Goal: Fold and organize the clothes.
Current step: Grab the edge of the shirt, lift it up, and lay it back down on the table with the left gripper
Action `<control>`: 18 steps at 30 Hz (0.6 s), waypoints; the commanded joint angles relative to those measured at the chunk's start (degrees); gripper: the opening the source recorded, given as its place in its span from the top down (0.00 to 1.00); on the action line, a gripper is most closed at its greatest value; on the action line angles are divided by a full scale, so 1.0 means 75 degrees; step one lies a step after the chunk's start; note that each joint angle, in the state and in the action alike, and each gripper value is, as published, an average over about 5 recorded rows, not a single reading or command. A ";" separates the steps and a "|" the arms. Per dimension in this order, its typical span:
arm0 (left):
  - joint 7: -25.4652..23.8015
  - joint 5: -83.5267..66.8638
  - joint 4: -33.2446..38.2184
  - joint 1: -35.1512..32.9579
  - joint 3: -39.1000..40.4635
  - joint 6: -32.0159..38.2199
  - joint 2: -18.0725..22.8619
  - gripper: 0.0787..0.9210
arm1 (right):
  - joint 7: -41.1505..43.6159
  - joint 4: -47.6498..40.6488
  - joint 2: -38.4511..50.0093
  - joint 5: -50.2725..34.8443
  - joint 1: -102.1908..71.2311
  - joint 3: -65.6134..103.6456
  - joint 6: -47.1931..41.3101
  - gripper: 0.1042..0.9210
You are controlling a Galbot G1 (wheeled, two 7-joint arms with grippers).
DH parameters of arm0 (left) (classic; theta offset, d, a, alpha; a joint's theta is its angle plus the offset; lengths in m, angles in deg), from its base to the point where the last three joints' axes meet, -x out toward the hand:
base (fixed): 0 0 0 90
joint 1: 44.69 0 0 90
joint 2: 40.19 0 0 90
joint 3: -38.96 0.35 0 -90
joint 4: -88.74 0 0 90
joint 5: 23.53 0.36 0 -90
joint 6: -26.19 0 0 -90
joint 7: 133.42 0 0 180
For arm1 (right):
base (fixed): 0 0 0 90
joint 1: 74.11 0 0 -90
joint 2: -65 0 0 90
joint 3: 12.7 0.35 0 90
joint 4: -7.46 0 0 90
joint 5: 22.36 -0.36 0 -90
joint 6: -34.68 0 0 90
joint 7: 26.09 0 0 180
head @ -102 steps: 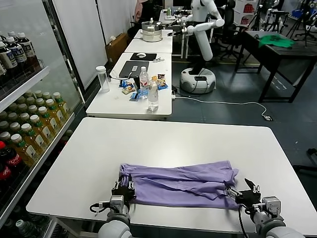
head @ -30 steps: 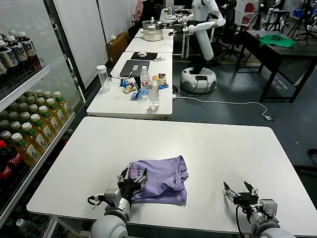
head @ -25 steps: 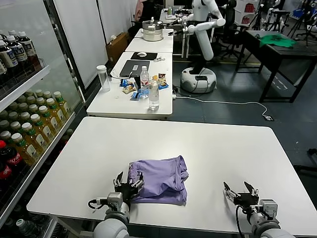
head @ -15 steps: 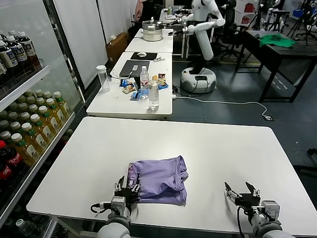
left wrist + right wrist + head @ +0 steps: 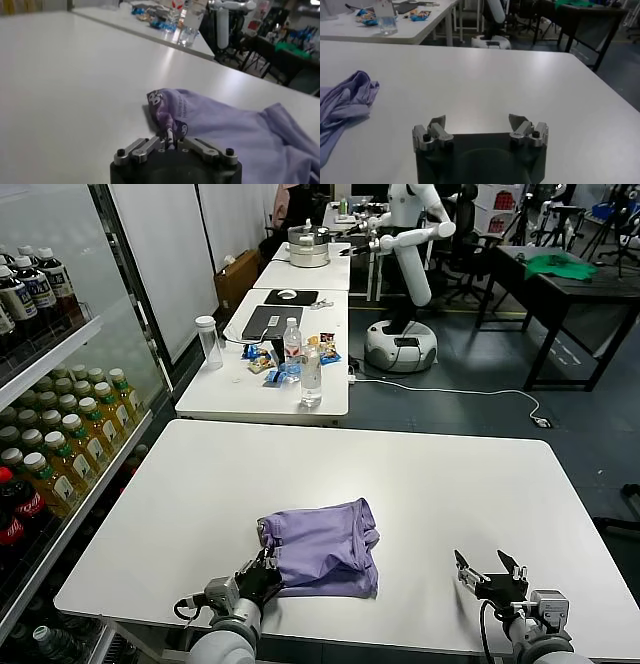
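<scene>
The lavender t-shirt (image 5: pixel 325 544) lies folded into a compact bundle on the white table (image 5: pixel 420 474), left of centre near the front edge. My left gripper (image 5: pixel 256 576) is at the bundle's front left corner. In the left wrist view its fingers (image 5: pixel 170 141) are closing together on a fold of the t-shirt (image 5: pixel 225 125) by the small dark-and-white print (image 5: pixel 156 98). My right gripper (image 5: pixel 490 576) rests open and empty near the front right of the table, well apart from the shirt. The right wrist view shows the open gripper (image 5: pixel 477 122) and the shirt (image 5: pixel 342 100) off to one side.
A glass-fronted fridge with bottled drinks (image 5: pixel 50 444) stands at the left. A second white table (image 5: pixel 240 389) beyond holds water bottles, snacks and a laptop. Another robot (image 5: pixel 410 254) and a dark table with a green cloth (image 5: pixel 558 264) stand farther back.
The shirt, earlier stretched wide between both grippers, is now one bundle at the left. The left gripper's fingers, open half a second ago, are closing on the shirt's corner. The right gripper stays put.
</scene>
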 commanded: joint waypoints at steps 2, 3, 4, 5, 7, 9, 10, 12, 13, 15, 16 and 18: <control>0.0052 -0.4166 0.0749 -0.0057 -0.2003 0.0429 -0.0193 0.94 | -0.0006 0.0106 -0.0003 -0.0031 -0.0069 0.0054 0.0027 0.12; 0.0062 -0.4410 0.0828 -0.0041 -0.2292 0.0403 -0.0310 0.94 | -0.0006 0.0109 -0.0002 -0.0040 -0.0075 0.0064 0.0033 0.12; 0.0072 -0.4616 0.0904 -0.0020 -0.2592 0.0365 -0.0442 0.94 | -0.0007 0.0110 -0.0002 -0.0049 -0.0080 0.0071 0.0042 0.12; 0.0086 -0.4848 0.0970 0.0008 -0.2924 0.0309 -0.0615 0.94 | -0.0007 0.0110 -0.0004 -0.0057 -0.0084 0.0075 0.0052 0.12; 0.0113 -0.5338 0.1073 0.0069 -0.3637 0.0173 -0.1002 0.94 | -0.0006 0.0107 -0.0012 -0.0068 -0.0088 0.0072 0.0075 0.12; 0.0138 -0.5935 0.1121 0.0145 -0.4392 0.0001 -0.1538 0.94 | -0.0004 0.0098 -0.0028 -0.0070 -0.0083 0.0051 0.0100 0.12; 0.0148 -0.6201 0.1129 0.0183 -0.4723 -0.0079 -0.1781 0.94 | -0.0003 0.0093 -0.0039 -0.0070 -0.0078 0.0038 0.0111 0.12; 0.0161 -0.6749 0.1144 0.0270 -0.5360 -0.0265 -0.2348 0.94 | -0.0005 0.0088 -0.0068 -0.0064 -0.0058 0.0000 0.0133 0.12; 0.0167 -0.6955 0.1171 0.0309 -0.5602 -0.0345 -0.2562 0.94 | -0.0006 0.0089 -0.0082 -0.0061 -0.0049 -0.0016 0.0141 0.12; 0.0167 -0.7260 0.1342 0.0373 -0.5909 -0.0468 -0.2918 0.94 | -0.0008 0.0114 -0.0121 -0.0048 -0.0034 -0.0058 0.0156 0.12; 0.0165 -0.7331 0.1464 0.0392 -0.5950 -0.0496 -0.3010 0.94 | -0.0007 0.0131 -0.0141 -0.0039 -0.0032 -0.0077 0.0163 0.12; 0.0150 -0.7252 0.1901 0.0406 -0.5736 -0.0490 -0.3035 0.94 | -0.0008 0.0182 -0.0189 -0.0012 -0.0040 -0.0115 0.0177 0.12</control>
